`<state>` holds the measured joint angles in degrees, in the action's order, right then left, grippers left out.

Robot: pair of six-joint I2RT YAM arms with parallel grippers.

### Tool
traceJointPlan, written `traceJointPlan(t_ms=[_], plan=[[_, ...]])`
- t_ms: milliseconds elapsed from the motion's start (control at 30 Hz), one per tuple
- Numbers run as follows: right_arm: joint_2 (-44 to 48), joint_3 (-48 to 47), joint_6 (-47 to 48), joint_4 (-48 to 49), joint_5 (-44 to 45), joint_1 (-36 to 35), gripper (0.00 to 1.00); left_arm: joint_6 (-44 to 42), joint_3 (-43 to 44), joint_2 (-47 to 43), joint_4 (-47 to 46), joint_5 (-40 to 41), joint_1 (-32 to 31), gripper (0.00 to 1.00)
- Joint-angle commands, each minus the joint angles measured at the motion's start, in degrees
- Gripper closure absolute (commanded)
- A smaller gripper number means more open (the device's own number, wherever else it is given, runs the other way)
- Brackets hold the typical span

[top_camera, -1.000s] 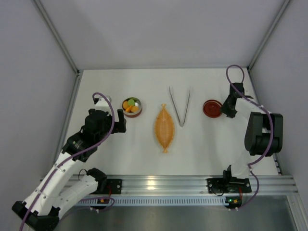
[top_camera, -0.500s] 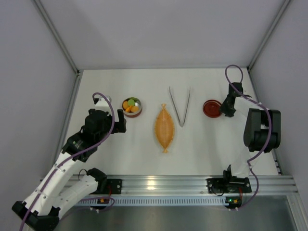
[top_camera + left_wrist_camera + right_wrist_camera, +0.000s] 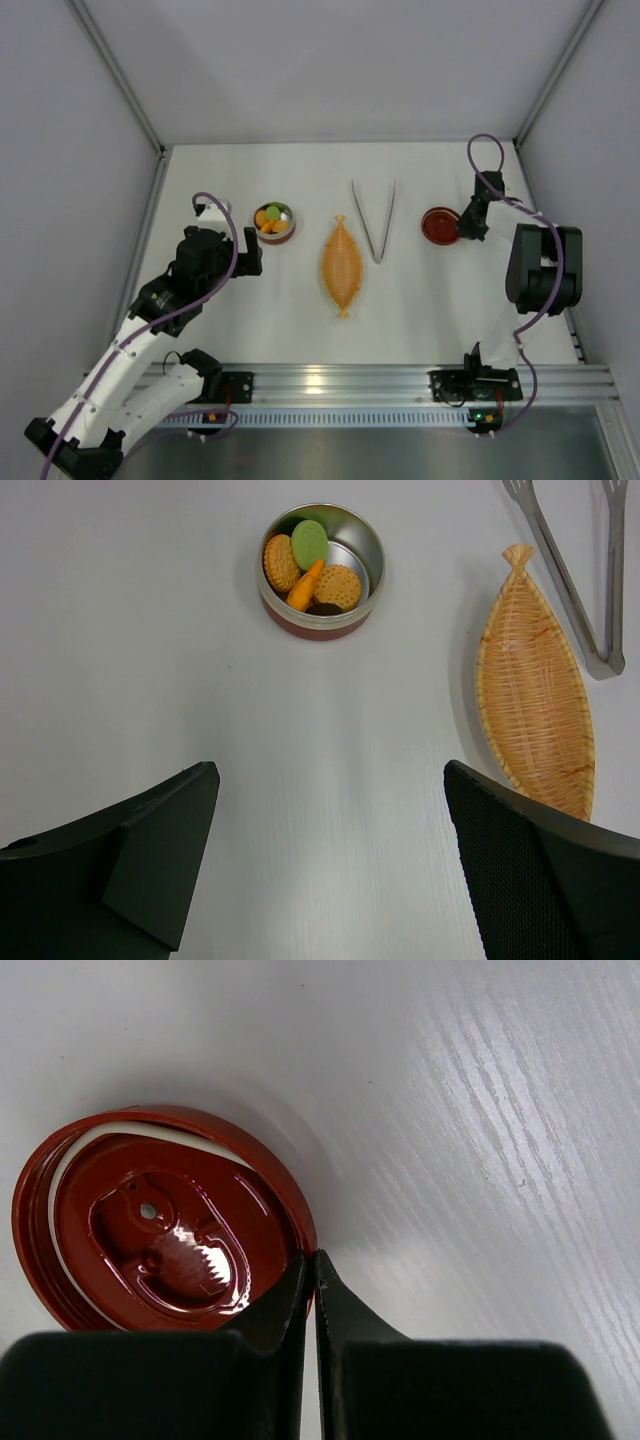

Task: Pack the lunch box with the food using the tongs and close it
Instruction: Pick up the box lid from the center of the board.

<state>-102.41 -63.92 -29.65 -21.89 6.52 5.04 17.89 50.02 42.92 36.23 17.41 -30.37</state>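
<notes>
Since lid [image 3: 160,1230] looks light, stiff, slick, pinch its rim | right claw [image 3: 313,1260] clamped there | left claw [image 3: 330,772] wide, empty

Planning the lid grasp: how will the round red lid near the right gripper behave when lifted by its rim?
The round glossy red lid looks rigid and shallow, so probably light. Its shiny surface suggests a rim pinch by the right gripper could slip or pivot. Being round, it may roll if dropped on edge.
</notes>
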Motion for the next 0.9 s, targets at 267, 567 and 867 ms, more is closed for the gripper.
traceJointPlan(t_ms=[267,567,867], plan=[[5.37,0.37,0.03,3.69,-9.05,0.06,1.00,0.04,-0.45,0.15,-1.25,-0.18,0.14,0.01],[14.07,0.99,-2.86,11.59,-36.37,-8.63,1.00,0.56,0.43,0.94,-1.25,-2.82,0.14,0.01],[16.46,-0.24,-14.82,30.20,-53.62,-20.58,1.00,3.38,2.18,0.24,-3.35,-9.39,0.14,0.01]])
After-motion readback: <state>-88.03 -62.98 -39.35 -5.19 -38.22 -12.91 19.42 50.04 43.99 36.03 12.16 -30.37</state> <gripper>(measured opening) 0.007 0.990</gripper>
